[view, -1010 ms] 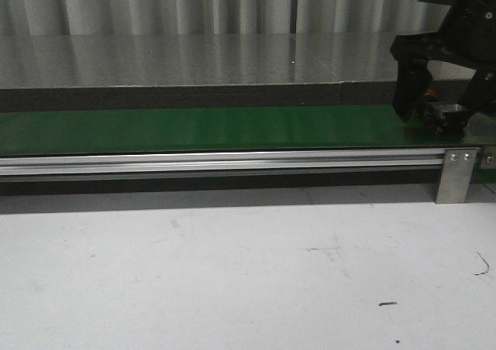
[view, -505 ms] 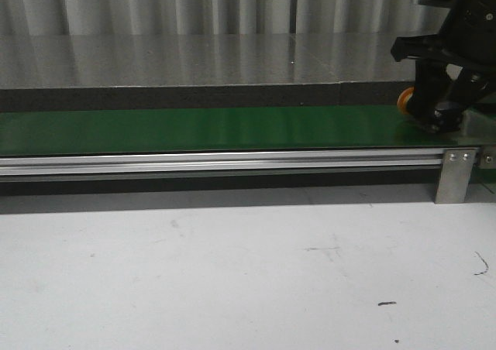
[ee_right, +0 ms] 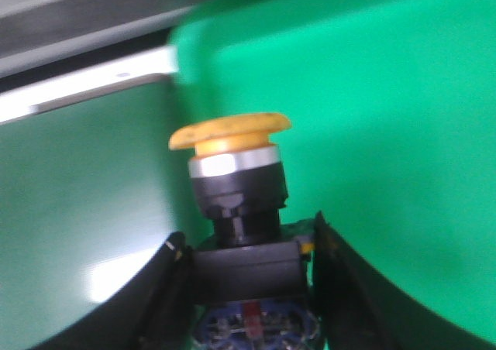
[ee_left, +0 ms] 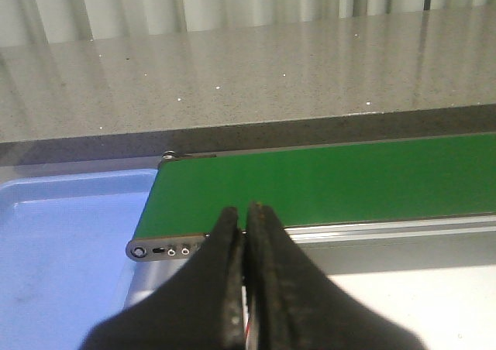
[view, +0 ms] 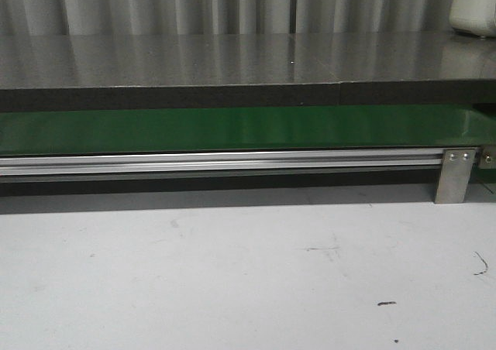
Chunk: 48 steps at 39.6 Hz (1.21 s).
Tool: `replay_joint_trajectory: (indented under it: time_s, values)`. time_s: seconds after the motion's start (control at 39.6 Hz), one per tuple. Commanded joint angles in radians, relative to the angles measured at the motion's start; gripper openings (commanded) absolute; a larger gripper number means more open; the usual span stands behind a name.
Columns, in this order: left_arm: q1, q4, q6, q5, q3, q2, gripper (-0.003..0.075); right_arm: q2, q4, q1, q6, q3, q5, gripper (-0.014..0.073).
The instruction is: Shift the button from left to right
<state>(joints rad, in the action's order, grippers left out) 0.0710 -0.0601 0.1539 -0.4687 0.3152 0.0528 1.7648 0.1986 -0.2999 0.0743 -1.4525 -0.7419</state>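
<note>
So the button (ee_right: pixel 232 211) is sitting right in the right gripper (ee_right: pixel 246 276), black boxy body pinched between the two dark fingers (ee_right: pixel 167 288), with the round orange-yellow cap and its silver collar sticking out past the fingertips. You can even see a bit of circuit board and a red dot under the body, down between the jaws. Behind it is all bright green, two green surfaces meeting at a seam, plus a strip of silver rail off to one side; the shot is blurry, so I can't tell whether the button is touching anything below it or hanging in the air. My guess is it's lifted. In the front view the green belt (view: pixel 232 128) has nothing on it and neither arm shows up there at all, just the aluminium rail (view: pixel 217 162) along the belt's near edge and a white-ish thing (view: pixel 474 9) in the far right corner that I can't identify. The left gripper (ee_left: pixel 246 234) is pinched together with nothing in it, parked over the end of the belt next to a blue tray (ee_left: pixel 70 234). So as far as I can judge, the grab is done and the button is mid-carry; what's left is getting it to the right-hand spot, setting it down and letting go.
</note>
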Motion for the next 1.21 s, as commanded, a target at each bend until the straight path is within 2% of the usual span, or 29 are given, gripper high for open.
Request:
replay_joint_trajectory:
  time_s: [0.0, 0.13, 0.3, 0.4, 0.58, 0.66, 0.81, 0.88, 0.96, 1.19]
  values:
    - [-0.006, -0.009, -0.014, 0.081, 0.024, 0.012, -0.0021, -0.01, -0.001, -0.069, 0.003, -0.033, 0.045, 0.0197]
    - [-0.006, -0.009, -0.014, 0.081, 0.024, 0.012, -0.0021, 0.053, -0.008, -0.118, 0.004, -0.033, 0.048, 0.0197]
    - [-0.006, -0.009, -0.014, 0.081, 0.024, 0.012, -0.0021, 0.119, -0.065, -0.122, 0.004, -0.033, 0.071, 0.0207]
    - [-0.006, -0.009, -0.014, 0.081, 0.024, 0.012, -0.0021, 0.142, -0.069, -0.122, 0.004, -0.033, 0.074, 0.0279]
    - [-0.006, -0.009, -0.014, 0.081, 0.024, 0.012, -0.0021, 0.148, -0.069, -0.123, 0.004, -0.034, 0.074, 0.0475]
    - [-0.006, -0.009, -0.014, 0.081, 0.024, 0.012, -0.0021, 0.135, -0.069, -0.123, 0.004, -0.039, 0.072, 0.053]
    - [-0.006, -0.009, -0.014, 0.081, 0.024, 0.012, -0.0021, 0.067, -0.068, -0.114, 0.004, -0.07, 0.07, 0.055]
    - [-0.006, -0.009, -0.014, 0.081, 0.024, 0.012, -0.0021, 0.013, -0.065, -0.088, 0.004, -0.082, 0.07, 0.0521]
    - [-0.006, -0.009, -0.014, 0.081, 0.024, 0.012, -0.0021, -0.047, -0.048, -0.049, 0.004, -0.083, 0.082, 0.0449]
    - [-0.006, -0.009, -0.014, 0.081, 0.024, 0.012, -0.0021, -0.202, -0.038, 0.096, 0.004, -0.08, 0.031, 0.0083]
